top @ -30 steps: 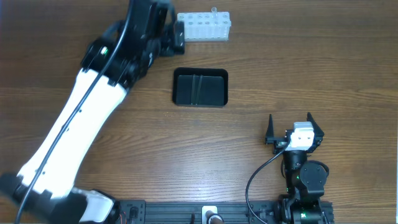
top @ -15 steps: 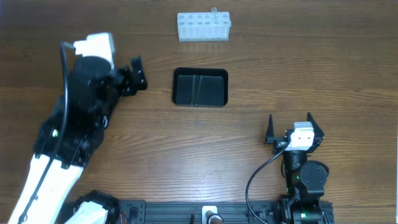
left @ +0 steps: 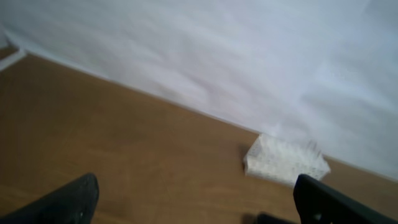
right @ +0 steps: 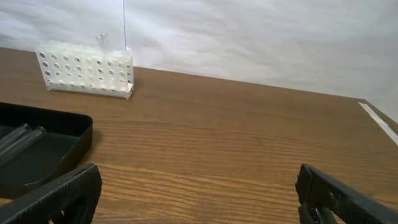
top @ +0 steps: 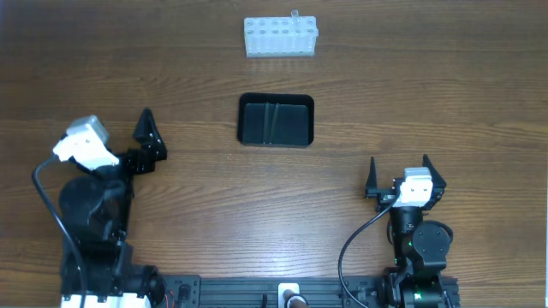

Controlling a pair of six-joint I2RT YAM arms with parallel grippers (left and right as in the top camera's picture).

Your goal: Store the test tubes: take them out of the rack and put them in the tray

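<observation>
Where wood table (right: 249, 137) ends beyond the rack (right: 85, 71), white wall (right: 249, 37) rises.

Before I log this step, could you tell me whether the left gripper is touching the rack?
Apart. In the top view the left gripper sits near its base, a wide stretch of bare table between it and the rack.

The left arm (top: 92, 218) and right arm (top: 419, 238) are mostly black, each with a white block (top: 417, 181) at the wrist and a looping black cable (top: 343, 252). The left gripper (top: 151, 137) and right gripper (top: 400, 164) are black and pointy, and the right arm's got tiny green lights (top: 409, 245).
</observation>
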